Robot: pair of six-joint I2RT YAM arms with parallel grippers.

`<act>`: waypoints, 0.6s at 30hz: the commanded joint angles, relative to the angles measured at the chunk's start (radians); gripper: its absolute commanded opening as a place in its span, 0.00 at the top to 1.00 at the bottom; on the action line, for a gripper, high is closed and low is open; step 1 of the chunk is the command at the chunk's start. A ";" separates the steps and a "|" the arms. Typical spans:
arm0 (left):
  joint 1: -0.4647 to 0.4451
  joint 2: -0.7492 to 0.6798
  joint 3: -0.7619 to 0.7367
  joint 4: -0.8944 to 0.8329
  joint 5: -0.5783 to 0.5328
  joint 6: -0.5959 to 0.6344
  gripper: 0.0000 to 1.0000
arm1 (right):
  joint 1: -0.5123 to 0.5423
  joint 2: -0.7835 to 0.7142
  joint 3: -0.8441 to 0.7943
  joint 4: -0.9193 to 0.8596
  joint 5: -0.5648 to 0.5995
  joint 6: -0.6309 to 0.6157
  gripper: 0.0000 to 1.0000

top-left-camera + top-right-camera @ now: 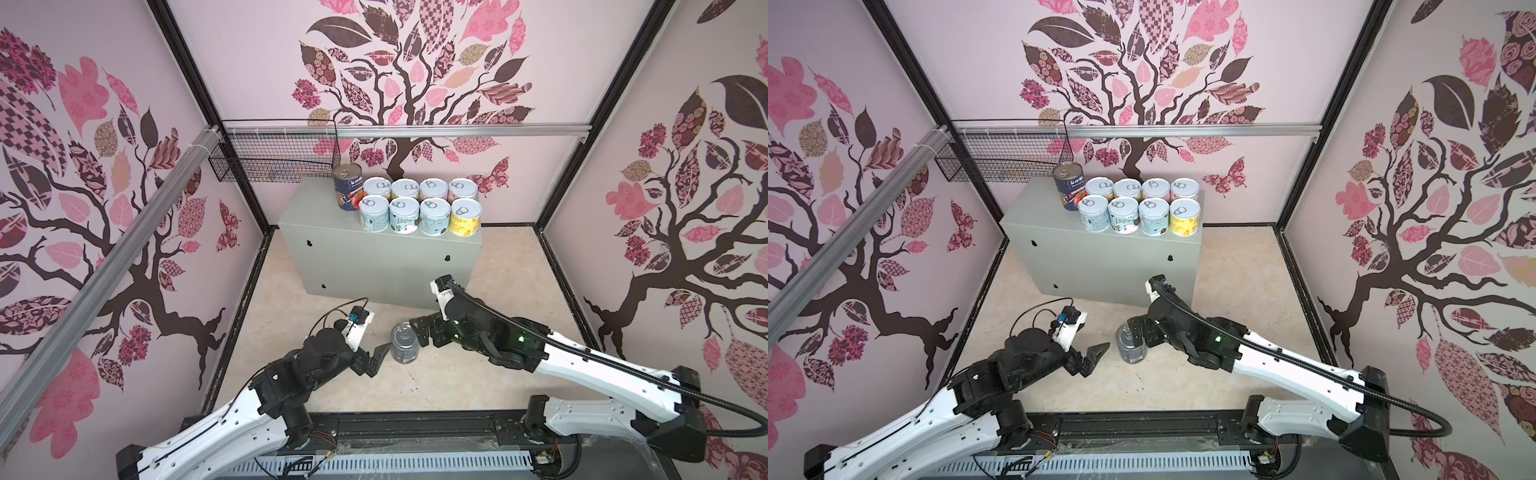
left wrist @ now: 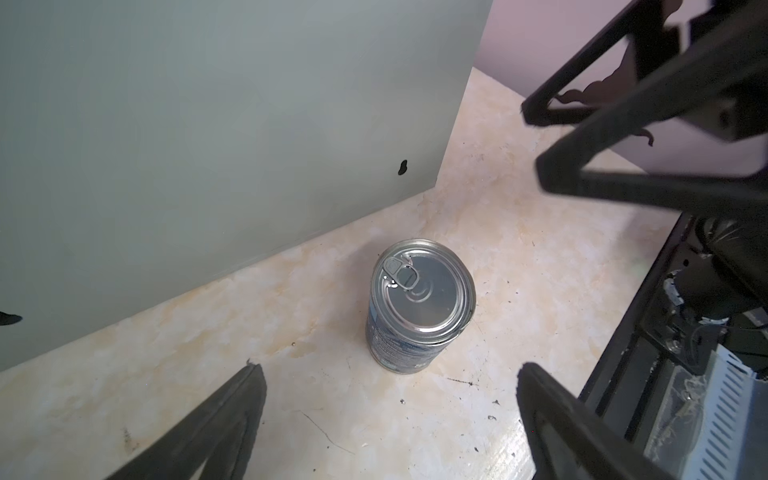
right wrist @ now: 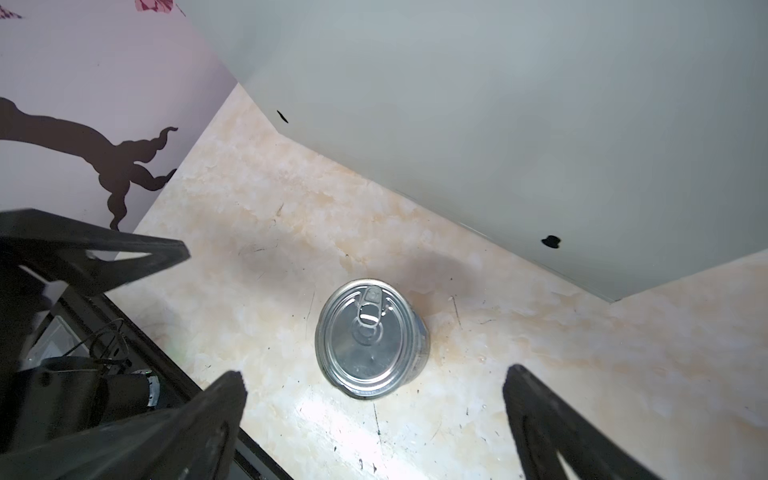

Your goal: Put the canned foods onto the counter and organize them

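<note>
Nine cans up on grey worktop (image 1: 332,245), one can (image 1: 403,343) down on the floor (image 1: 519,332).
Worktop's left end bare; two rows of four short cans (image 1: 419,203) crowd its right edge, tall blue can (image 1: 347,186) beside them. Floor can upright, metal lid w/ pull-tab, dark label, open floor around. Left gripper (image 2: 390,415) & right gripper (image 3: 374,415) flank it, fingers apart, not touching.

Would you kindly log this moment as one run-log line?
left gripper: open, empty | right gripper: open, empty | last can: upright on floor | counter: nine cans
</note>
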 commanded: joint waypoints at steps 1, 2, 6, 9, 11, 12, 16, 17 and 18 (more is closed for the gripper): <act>-0.045 0.050 -0.082 0.140 -0.106 -0.080 0.02 | -0.005 -0.087 0.011 -0.087 -0.001 -0.029 0.00; -0.046 0.064 -0.107 0.172 -0.114 -0.093 0.02 | -0.005 -0.105 0.014 -0.101 -0.004 -0.034 0.00; -0.052 0.080 -0.244 0.371 -0.130 -0.118 0.02 | -0.005 -0.168 0.033 -0.174 -0.001 -0.062 0.00; -0.054 0.073 -0.338 0.500 -0.127 -0.126 0.02 | -0.005 -0.207 0.034 -0.204 -0.005 -0.078 0.00; -0.055 0.075 -0.373 0.552 -0.121 -0.122 0.02 | -0.005 -0.222 0.029 -0.216 -0.003 -0.088 0.00; -0.056 0.080 -0.386 0.564 -0.115 -0.114 0.02 | -0.005 -0.228 0.025 -0.221 -0.004 -0.096 0.00; -0.057 0.133 -0.406 0.661 -0.097 -0.075 0.02 | -0.007 -0.242 0.008 -0.227 -0.004 -0.117 0.00; -0.059 0.151 -0.413 0.695 -0.095 -0.067 0.02 | -0.008 -0.245 0.002 -0.228 -0.004 -0.120 0.00; -0.059 0.170 -0.423 0.732 -0.091 -0.060 0.02 | -0.008 -0.249 -0.004 -0.229 -0.003 -0.125 0.00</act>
